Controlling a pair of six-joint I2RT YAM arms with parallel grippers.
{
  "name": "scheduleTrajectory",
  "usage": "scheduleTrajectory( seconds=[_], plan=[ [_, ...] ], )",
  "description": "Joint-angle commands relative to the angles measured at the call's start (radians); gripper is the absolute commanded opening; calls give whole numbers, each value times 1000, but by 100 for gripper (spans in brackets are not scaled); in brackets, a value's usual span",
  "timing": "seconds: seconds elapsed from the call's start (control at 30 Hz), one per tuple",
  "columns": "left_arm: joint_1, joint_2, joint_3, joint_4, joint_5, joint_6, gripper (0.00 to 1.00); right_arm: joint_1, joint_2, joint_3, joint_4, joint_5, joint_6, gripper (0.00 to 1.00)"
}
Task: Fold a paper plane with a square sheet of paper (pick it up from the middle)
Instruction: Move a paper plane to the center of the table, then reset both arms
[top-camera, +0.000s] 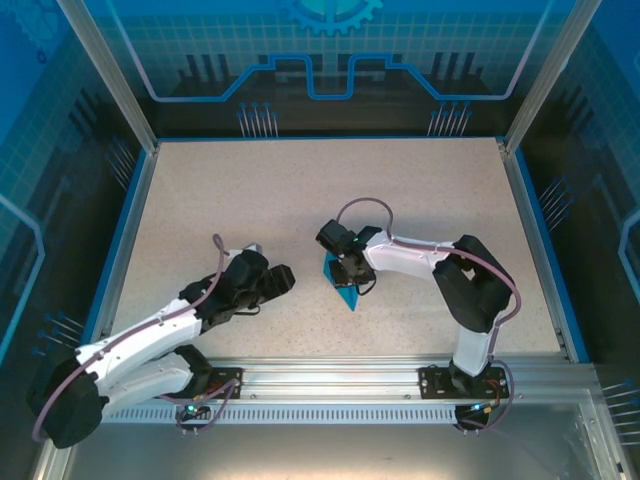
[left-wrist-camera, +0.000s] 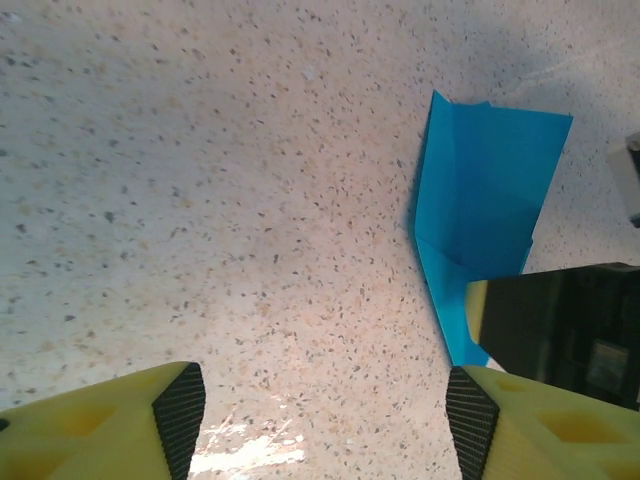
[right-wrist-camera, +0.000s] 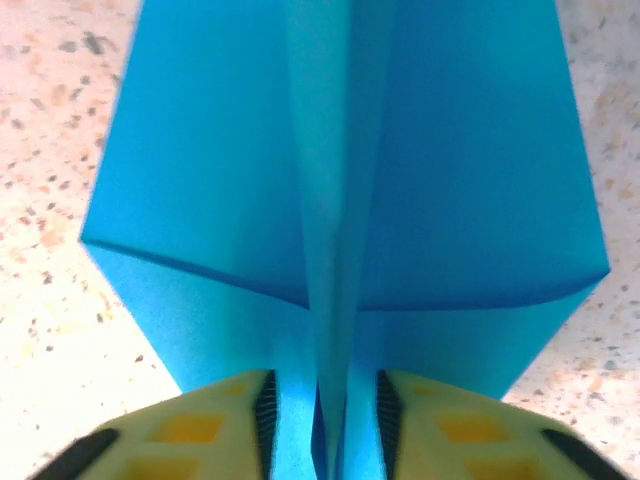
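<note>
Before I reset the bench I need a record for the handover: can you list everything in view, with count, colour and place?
paper plane: one, bright blue, on the table just right of centre, nose toward the near edge
table: one, speckled beige with blue edging
enclosure panels: three, clear with blue print, at the back and both sides
rail: one, silver, along the near edge
arms: two, white and black, left arm and right arm, bases on the rail
left claw: one, yellow with black pads, open over bare table beside the plane
right claw: one, same colours, open, pads either side of the plane's centre ridge
</note>
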Motion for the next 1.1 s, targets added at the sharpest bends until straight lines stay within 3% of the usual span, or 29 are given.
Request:
scheduleTrajectory(
  seconds=[0.0,0.23,0.43,0.6,0.83,0.9,1.07],
  plan=[
    [13,-52,-14,-67,-74,27,76,3,-93,19,-34,13,9,50],
    [26,-121,-3,-114,-155,85,98,6,-304,-29,-75,117,-20,63],
    [38,-168,24,-196,-316,138,98,-20,-514,-108,-108,406,-34,85],
    [50,-187,16,-177,-444,208,99,-182,-633,-180,-106,477,-71,92],
    [94,-158,19,-162,-514,292,98,-407,-714,-388,139,559,-218,94],
    [112,-159,17,-160,-549,314,98,-463,-721,-452,258,533,-288,94],
    [226,-106,36,-132,-521,397,99,-616,-670,-529,421,386,-384,95]
  ],
)
